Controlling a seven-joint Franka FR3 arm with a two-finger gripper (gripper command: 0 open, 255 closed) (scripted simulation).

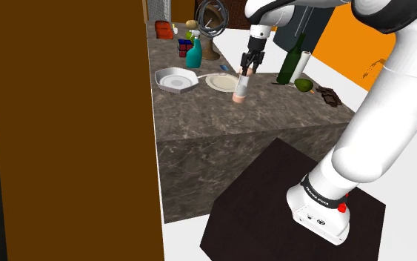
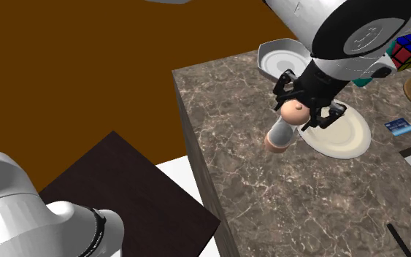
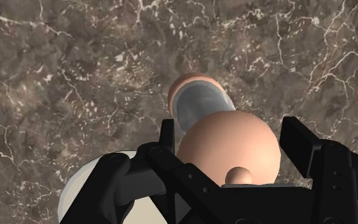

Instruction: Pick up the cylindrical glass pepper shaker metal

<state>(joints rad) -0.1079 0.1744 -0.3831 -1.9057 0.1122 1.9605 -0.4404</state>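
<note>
The pepper shaker [image 1: 240,87] has a clear body with a peach-coloured cap and base. It stands on the brown marbled counter [image 1: 221,119] next to a cream plate [image 1: 220,81]. My black gripper [image 1: 245,70] comes down on it from above and is open around its rounded cap. In the second exterior view the shaker [image 2: 280,131] leans a little under the gripper [image 2: 298,113]. In the wrist view the fingers [image 3: 168,137] stand open on both sides of the cap, and the shaker's glass body [image 3: 203,108] reaches down to the counter. I cannot tell whether the base touches it.
A white angular dish [image 1: 175,78] lies beyond the plate. Behind stand a teal spray bottle [image 1: 193,53], a colour cube [image 1: 184,47] and a dark green bottle [image 1: 292,63]. A tall brown panel [image 1: 73,126] closes off the shoulder view's left. A blue card [image 2: 398,126] lies near the plate.
</note>
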